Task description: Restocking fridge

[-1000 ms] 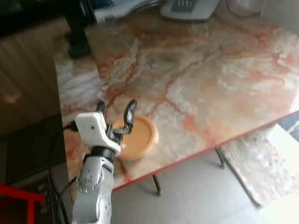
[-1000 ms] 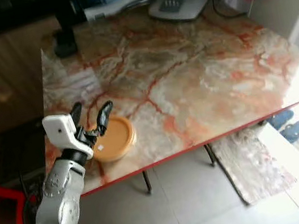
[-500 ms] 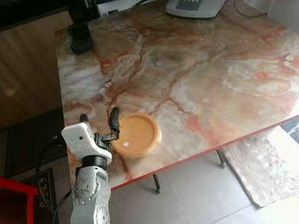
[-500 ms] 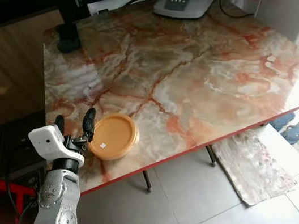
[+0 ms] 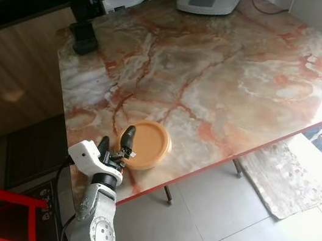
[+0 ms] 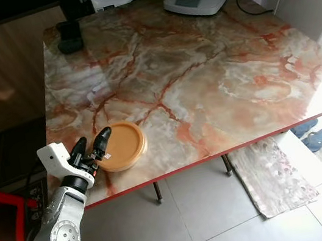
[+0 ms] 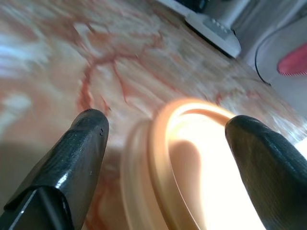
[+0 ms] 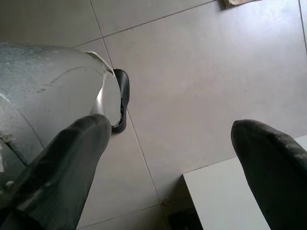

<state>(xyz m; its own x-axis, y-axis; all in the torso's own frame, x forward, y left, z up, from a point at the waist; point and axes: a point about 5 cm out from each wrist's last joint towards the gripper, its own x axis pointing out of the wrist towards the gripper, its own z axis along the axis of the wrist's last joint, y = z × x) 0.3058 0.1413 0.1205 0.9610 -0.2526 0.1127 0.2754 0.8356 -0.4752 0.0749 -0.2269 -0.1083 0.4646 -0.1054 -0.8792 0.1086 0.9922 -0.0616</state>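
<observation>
left arm raised from below near-left worktop corner, forearm angled up, wrist bent toward worktop [image 5: 216, 80]. left tool [image 5: 117, 145] at near-left edge, fingers spread wide, one finger tip over rim of orange round container [image 5: 146, 144], other just left of it. container sits flat on marble near left front edge. right tool [image 8: 172, 143] hangs low over floor tiles [image 8: 192, 72], fingers wide apart, holding nothing.

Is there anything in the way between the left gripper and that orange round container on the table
Nothing visible. The left gripper is open at the near left corner of the marble table, right at the orange container. In the left wrist view its rim sits between the two fingers, with bare tabletop around it.
</observation>
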